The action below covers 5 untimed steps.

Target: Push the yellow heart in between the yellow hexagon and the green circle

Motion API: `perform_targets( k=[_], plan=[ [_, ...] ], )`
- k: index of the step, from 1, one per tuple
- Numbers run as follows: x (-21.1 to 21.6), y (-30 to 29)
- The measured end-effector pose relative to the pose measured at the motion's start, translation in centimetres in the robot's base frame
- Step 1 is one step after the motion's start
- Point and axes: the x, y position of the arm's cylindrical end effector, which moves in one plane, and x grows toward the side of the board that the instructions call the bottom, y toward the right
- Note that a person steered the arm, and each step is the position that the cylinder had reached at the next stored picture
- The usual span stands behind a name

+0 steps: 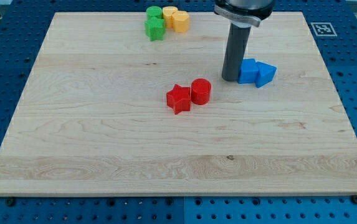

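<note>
Two yellow blocks touch each other at the view's top. The one at the left [169,14] looks like the yellow heart, and the one at the right [181,22] like the yellow hexagon. The green circle [154,12] touches the heart's left side. A green star [156,29] lies just below the circle. My tip [230,79] rests on the board well to the lower right of this cluster, touching the left side of a blue block [248,71].
A second blue block [266,74], wedge-like, touches the first blue block on its right. A red star [179,99] and a red cylinder [201,91] lie side by side near the board's middle. The wooden board [103,155] ends in blue perforated table on all sides.
</note>
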Motion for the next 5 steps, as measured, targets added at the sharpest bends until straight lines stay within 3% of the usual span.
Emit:
perform_targets(
  k=[1,3,4,5],
  plan=[
    [-1.4,-0.8],
    [-11.3,-3.2],
    [-12.3,-3.2],
    [-16.7,-3.2]
  ],
)
